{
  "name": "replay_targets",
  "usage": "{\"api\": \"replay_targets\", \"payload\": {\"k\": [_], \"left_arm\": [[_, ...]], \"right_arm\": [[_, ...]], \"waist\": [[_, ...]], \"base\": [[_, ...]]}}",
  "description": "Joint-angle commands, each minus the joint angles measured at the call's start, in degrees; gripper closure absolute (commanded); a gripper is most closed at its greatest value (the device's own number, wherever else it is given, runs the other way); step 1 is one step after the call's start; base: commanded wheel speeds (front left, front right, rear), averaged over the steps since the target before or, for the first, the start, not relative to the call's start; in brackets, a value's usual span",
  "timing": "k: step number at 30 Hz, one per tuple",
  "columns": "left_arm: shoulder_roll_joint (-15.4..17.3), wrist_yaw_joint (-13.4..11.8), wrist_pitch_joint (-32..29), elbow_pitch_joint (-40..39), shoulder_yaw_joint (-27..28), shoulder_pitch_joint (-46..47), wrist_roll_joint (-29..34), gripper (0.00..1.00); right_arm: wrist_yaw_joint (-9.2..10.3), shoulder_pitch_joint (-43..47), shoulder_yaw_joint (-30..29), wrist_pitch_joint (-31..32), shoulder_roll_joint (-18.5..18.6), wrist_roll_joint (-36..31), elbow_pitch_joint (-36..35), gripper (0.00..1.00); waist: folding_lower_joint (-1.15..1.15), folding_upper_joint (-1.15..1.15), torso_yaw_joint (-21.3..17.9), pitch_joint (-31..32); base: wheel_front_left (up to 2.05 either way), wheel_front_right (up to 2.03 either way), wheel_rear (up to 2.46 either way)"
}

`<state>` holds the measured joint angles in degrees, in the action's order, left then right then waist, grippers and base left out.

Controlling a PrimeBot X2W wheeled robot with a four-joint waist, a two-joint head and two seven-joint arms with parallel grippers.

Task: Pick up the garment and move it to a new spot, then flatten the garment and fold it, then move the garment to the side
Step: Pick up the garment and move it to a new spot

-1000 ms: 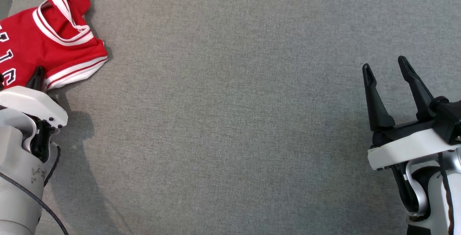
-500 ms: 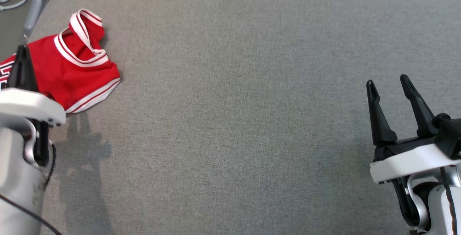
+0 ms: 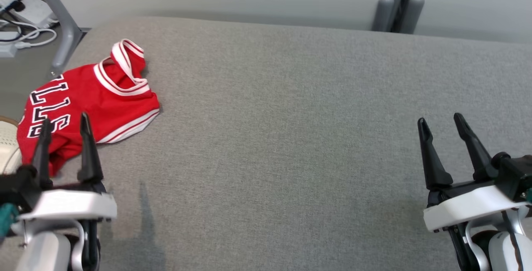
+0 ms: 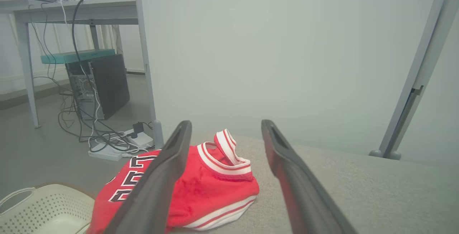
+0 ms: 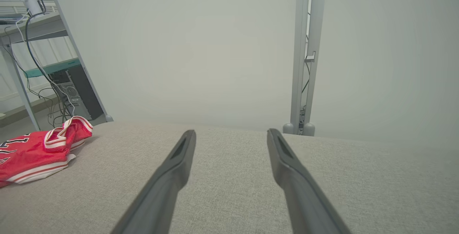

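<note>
My left end effector [image 3: 65, 118] is spread wide and pinches nothing. It sits at the near edge of the red jersey [image 3: 91, 100], which lies crumpled at the far left corner of the grey surface [image 3: 270, 138]. My right end effector [image 3: 439, 118] is spread and empty too, well apart from the jersey.

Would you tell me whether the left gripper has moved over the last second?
Yes. Judged against the red jersey, the left gripper has drawn back toward the robot, and its fingers now stand apart over the jersey's near edge.
</note>
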<state>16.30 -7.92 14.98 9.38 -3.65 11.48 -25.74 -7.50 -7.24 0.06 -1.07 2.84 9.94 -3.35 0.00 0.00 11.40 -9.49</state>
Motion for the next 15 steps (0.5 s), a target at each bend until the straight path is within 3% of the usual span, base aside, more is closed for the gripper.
{"api": "replay_targets", "payload": {"k": [1, 15], "left_arm": [[-0.15, -0.23, 0.15, -1.40, 0.06, -1.66, 0.62, 0.00], [-1.51, 1.46, 0.15, -5.64, -0.24, -11.78, 2.12, 0.00]], "right_arm": [[0.02, 0.91, -0.03, -0.25, 0.16, 0.28, 0.29, 0.00], [0.02, 4.62, -0.35, -0.05, 0.19, 1.75, 1.30, 0.00]], "waist": [[0.00, 0.00, 0.85, 1.13], [0.00, 0.00, 4.12, 6.35]], "base": [[0.00, 0.00, 0.00], [0.00, 0.00, 0.00]]}}
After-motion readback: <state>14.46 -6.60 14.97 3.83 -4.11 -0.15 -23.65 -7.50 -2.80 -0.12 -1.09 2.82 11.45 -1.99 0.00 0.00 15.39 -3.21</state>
